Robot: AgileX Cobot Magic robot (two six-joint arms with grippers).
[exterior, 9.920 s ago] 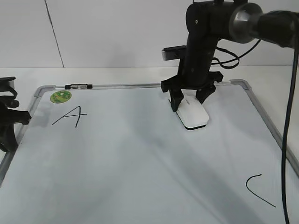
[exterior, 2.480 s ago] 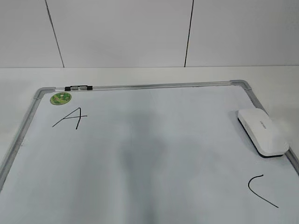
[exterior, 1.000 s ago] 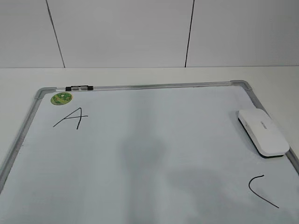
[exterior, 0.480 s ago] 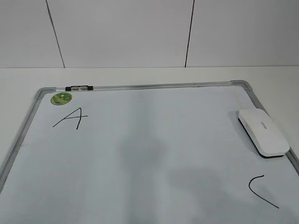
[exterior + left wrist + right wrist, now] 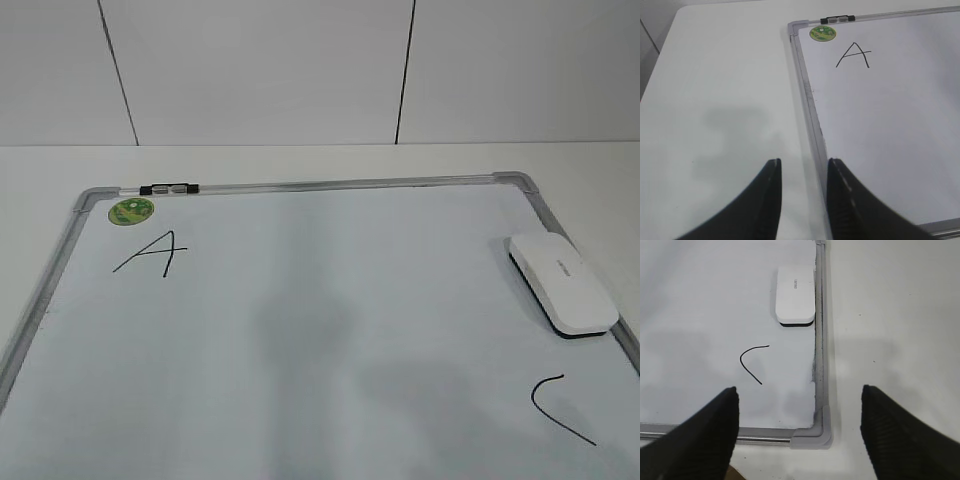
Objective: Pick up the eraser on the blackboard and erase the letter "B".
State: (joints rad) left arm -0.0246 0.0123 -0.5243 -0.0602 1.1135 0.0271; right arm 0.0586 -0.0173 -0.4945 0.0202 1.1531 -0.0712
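The eraser (image 5: 563,283) lies flat on the whiteboard (image 5: 300,320) against its right frame, white top up. It also shows in the right wrist view (image 5: 795,294). No letter "B" shows on the board in any view. A black "A" (image 5: 150,252) is at the far left and a "C"-like curve (image 5: 560,408) at the near right. My right gripper (image 5: 799,390) is open and empty above the board's near right corner, well short of the eraser. My left gripper (image 5: 804,165) is open and empty over the board's left frame. Neither gripper is in the exterior view.
A round green sticker (image 5: 130,209) and a small black-and-clear marker (image 5: 168,187) sit at the board's far left corner. White table (image 5: 720,100) surrounds the board. The frame's grey corner cap (image 5: 817,432) lies between my right fingers.
About ten seconds ago my right gripper was at the eraser at the board's far middle. Now the eraser lies at the right frame and both arms are out of the exterior view. Nothing moved in the last second.
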